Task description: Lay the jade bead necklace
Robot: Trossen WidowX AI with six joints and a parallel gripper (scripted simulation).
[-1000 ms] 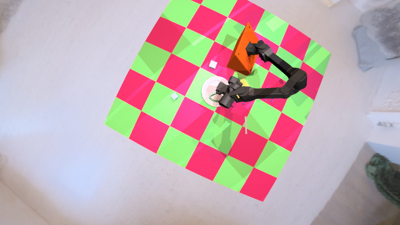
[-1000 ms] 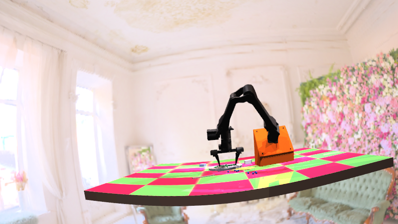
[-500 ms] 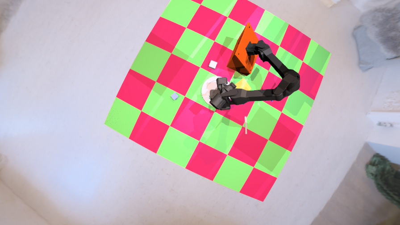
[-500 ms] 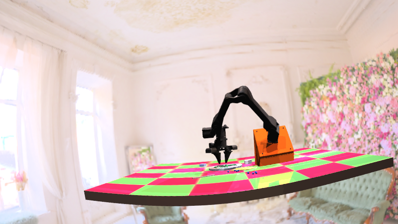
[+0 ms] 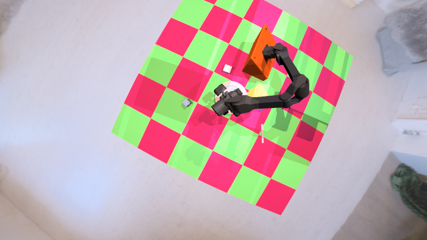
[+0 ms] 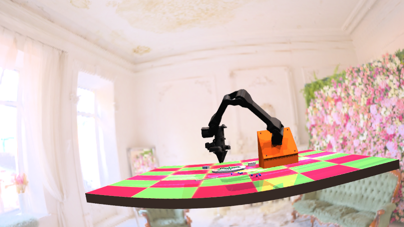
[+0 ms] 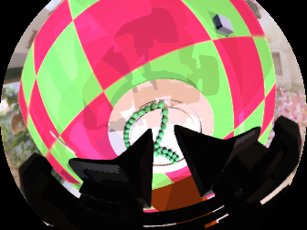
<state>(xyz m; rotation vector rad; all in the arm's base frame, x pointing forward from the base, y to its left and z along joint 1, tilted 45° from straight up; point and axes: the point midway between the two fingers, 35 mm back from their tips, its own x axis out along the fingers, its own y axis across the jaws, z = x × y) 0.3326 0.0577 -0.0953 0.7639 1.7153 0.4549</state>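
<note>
The round bead board (image 6: 242,169) (image 7: 174,88) (image 5: 243,87) lies flat on the checkered table, partly hidden under the arm in the top view. The jade bead necklace (image 6: 230,168) (image 7: 141,112) lies on it. In the wrist view its beads curve along the left part of the ring groove, then a strand cuts down across the middle to a doubled bunch at the lower right, inside the ring. My gripper (image 6: 221,161) (image 7: 163,130) hangs above the board, its fingers partly open with a narrow gap. Nothing is held. The fingers hide some beads in the wrist view.
A grey block (image 5: 186,102) (image 6: 205,167) (image 7: 223,25) lies beyond the board. A white block (image 5: 227,68) (image 6: 251,163) is near the orange base (image 5: 253,65) (image 6: 278,146). A yellow sheet (image 5: 259,90), a thin white stick (image 5: 262,133) and several small blue beads lie nearby.
</note>
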